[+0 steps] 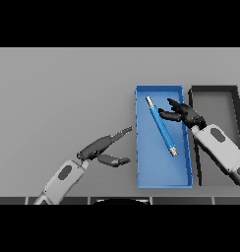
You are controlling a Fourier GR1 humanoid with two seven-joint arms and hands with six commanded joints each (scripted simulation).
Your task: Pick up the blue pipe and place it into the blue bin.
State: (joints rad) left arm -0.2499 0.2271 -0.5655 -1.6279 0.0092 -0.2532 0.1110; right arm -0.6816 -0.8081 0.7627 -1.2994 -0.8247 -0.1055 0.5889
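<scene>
Pipe (161, 126) lies diagonal inside bin (140, 167), right of centre. My right hand (183, 113) over bin's right edge, fingers spread, just beside pipe. Left hand (100, 147) lower centre, fingers straight, near bin's left edge.

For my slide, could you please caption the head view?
Pipe lies in blue bin; right hand open beside it.

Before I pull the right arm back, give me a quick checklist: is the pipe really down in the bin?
1. Pipe inside blue bin: ok, lies diagonally on its floor.
2. Right robot hand let go: ok, fingers spread beside the pipe, not curled round it.
3. Fingertips clear of the pipe: cannot tell, they sit very close.
4. Pipe clear of the bin walls: ok.
5. Left robot hand out of the way: ok, open, left of the bin.
6. Black bin untouched: cannot tell, the right arm crosses it.
</scene>
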